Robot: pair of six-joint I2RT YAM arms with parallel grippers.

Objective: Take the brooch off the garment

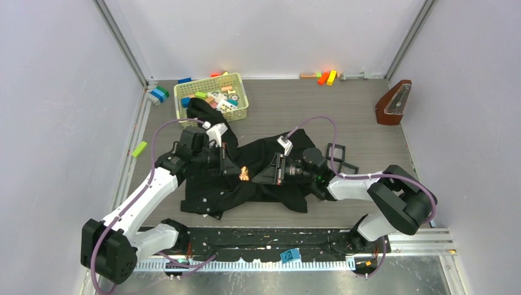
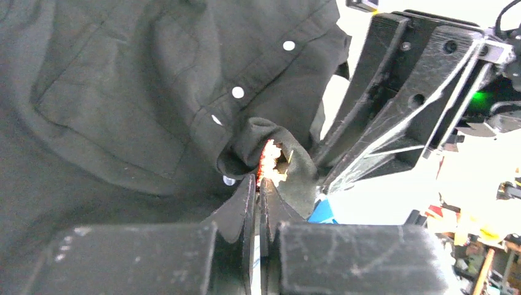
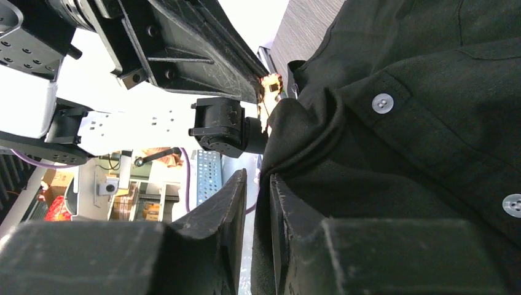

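Pinching shut, the left gripper (image 2: 257, 180) apparently holds the brooch (image 2: 270, 161); right gripper (image 3: 259, 178) narrowly parted, garment between its fingers. We fear tugging tears cloth.

Soft, even overhead light; wrist views overexposed to white in the background.

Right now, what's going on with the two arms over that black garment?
The left gripper is shut on the brooch, which sits pinned in a raised fold of the garment. The right gripper faces it from the other side, jaws slightly apart with the garment between them, short of the brooch. The brooch is not off yet.
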